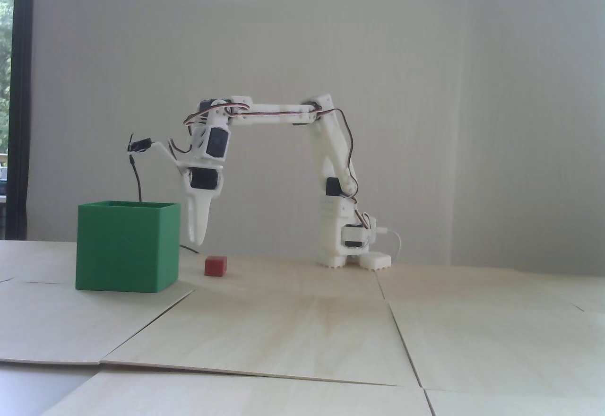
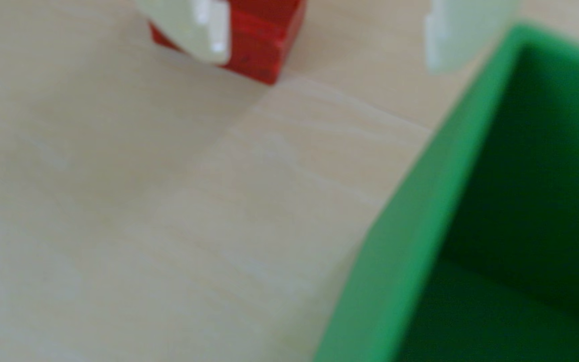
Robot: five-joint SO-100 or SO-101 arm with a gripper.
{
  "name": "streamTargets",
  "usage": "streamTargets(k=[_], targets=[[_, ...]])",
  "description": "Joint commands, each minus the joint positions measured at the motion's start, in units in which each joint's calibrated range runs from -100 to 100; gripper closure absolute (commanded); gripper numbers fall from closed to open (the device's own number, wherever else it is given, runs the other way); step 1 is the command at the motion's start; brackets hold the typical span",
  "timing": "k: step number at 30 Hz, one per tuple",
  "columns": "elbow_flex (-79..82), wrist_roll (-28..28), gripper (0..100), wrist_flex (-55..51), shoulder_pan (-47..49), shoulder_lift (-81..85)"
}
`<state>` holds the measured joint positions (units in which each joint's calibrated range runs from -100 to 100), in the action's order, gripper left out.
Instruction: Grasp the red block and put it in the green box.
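Pale wooden boards [image 1: 302,321] carry the small matte red cube [image 1: 215,265], untouched. At its ten o'clock in the fixed view hangs the white two-finger gripper [image 1: 197,240], partly open and empty; at nine o'clock stands the large green box [image 1: 126,250].
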<state>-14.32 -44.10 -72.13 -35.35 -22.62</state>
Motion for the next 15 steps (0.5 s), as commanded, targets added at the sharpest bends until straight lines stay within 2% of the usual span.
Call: streamTargets(k=[1, 15], targets=[[-3.4, 0.3, 80, 1.1, 1.6, 0.9], [-3.5, 0.3, 80, 1.6, -0.6, 0.8]])
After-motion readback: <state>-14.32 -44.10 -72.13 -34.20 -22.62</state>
